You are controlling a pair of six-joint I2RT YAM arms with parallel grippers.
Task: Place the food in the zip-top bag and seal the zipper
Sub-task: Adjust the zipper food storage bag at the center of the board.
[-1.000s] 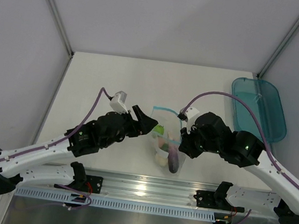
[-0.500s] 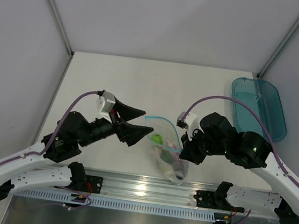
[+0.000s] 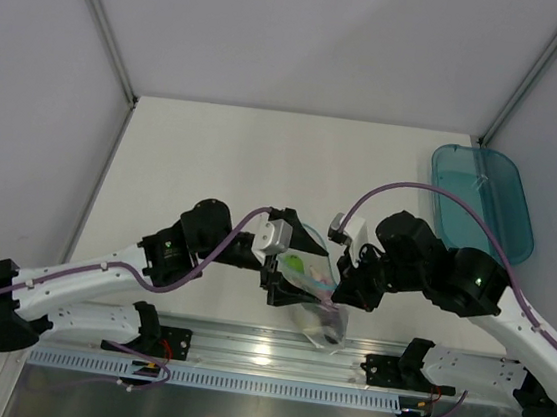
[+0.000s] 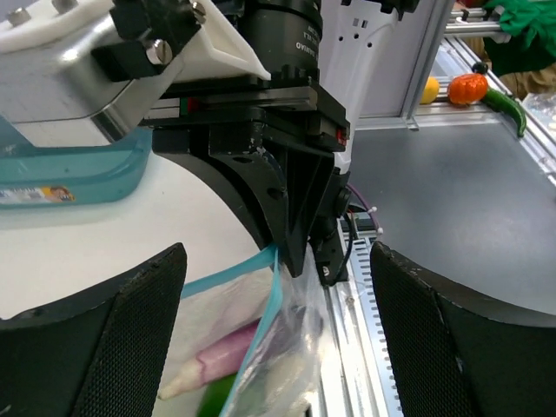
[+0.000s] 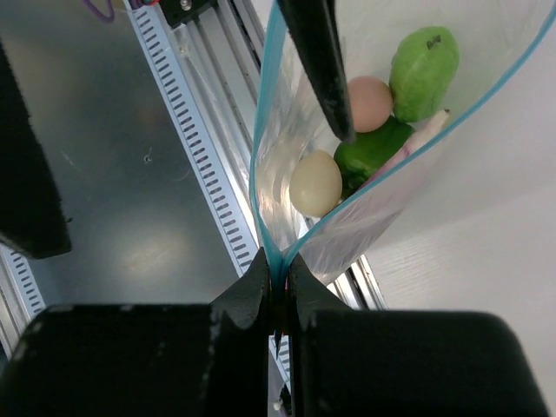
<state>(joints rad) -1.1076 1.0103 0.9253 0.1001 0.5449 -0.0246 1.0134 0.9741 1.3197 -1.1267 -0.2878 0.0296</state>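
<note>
The clear zip-top bag (image 3: 317,298) hangs by one corner near the table's front edge, its mouth gaping. My right gripper (image 3: 343,276) (image 5: 278,282) is shut on the teal zipper (image 5: 263,165) at that corner. The food lies inside: a whitish egg (image 5: 314,182), a pink ball (image 5: 369,102), a green pepper (image 5: 373,149), a light green piece (image 5: 424,61) and a purple piece (image 4: 230,352). My left gripper (image 3: 290,270) (image 4: 276,256) is open with its fingers (image 4: 130,347) on either side of the zipper (image 4: 265,334); one finger (image 5: 320,69) reaches across the mouth.
A teal translucent tray (image 3: 483,202) stands at the back right, also seen in the left wrist view as a teal tray (image 4: 69,169). The aluminium rail (image 3: 262,353) with both arm bases runs just below the bag. White walls close in the table.
My left arm has swung in from the left and brought its gripper over the bag's mouth, jaws a little wider. The right gripper has kept its grip while the bag shifted slightly toward the front.
</note>
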